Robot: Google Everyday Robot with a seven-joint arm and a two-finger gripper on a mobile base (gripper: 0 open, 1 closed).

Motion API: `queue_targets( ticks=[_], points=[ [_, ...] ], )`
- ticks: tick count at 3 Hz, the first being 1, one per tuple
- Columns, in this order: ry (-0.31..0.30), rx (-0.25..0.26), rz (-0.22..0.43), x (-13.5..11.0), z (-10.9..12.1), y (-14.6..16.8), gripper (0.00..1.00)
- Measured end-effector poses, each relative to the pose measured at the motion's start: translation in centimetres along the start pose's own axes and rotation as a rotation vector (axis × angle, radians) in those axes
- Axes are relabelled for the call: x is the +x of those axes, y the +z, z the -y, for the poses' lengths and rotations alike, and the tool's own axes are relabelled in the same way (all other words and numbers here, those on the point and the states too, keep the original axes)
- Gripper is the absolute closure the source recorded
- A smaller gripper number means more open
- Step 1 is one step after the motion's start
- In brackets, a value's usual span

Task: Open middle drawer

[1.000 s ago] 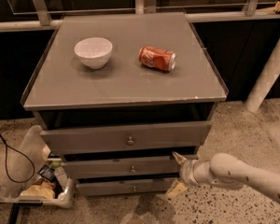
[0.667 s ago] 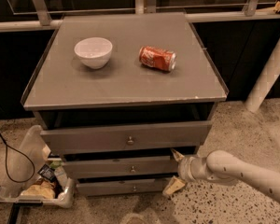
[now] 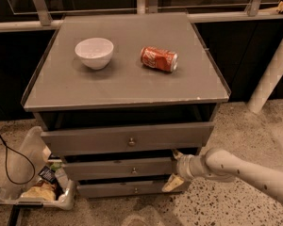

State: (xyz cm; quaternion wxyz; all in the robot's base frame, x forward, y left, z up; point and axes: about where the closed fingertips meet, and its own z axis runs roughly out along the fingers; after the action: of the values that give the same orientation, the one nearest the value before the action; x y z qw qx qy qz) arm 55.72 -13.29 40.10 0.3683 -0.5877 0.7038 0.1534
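Nearest the floor, under the near-left corner of the surface [image 3: 132, 86]: clear plastic bin [image 3: 20, 166], holding wrappers and scraps; a dark cable [image 3: 4, 160] loops beside it.

Lowest drawer [image 3: 108, 190]: smallest grey front, below the near edge, small knob at centre.

End effector [image 3: 170, 170]: cream, at the tip of a pale arm [image 3: 245, 171] that reaches in from the right-hand side. Fingers apart, one tip above and one below the right end of the middle drawer's front. From where I stand I cannot tell whether either finger touches it. Nothing is held.

Middle drawer [image 3: 108, 169]: slim grey front, second of three, tucked below the near edge. Inside not showing, so I judge it shut or very nearly so. Its long axis runs parallel to the near edge. Its knob [image 3: 133, 171] sits at centre, a little way from the end effector toward the left edge. The pull would have to come straight out, away from the far edge.

Top drawer [image 3: 108, 139]: taller front, larger knob, standing slightly proud with a dark gap above it.

On the surface: white bowl [image 3: 94, 52], upright, toward the far-left corner. Red can [image 3: 159, 59], lying on its side, right of the bowl and apart from it.
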Motion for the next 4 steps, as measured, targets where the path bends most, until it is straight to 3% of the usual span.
queue_targets(
  ticks=[1,4],
  points=[
    [0.000,0.000,0.000,0.00,0.01,0.01,0.19],
    [0.000,0.000,0.000,-0.44,0.55,-0.50,0.88]
  ],
)
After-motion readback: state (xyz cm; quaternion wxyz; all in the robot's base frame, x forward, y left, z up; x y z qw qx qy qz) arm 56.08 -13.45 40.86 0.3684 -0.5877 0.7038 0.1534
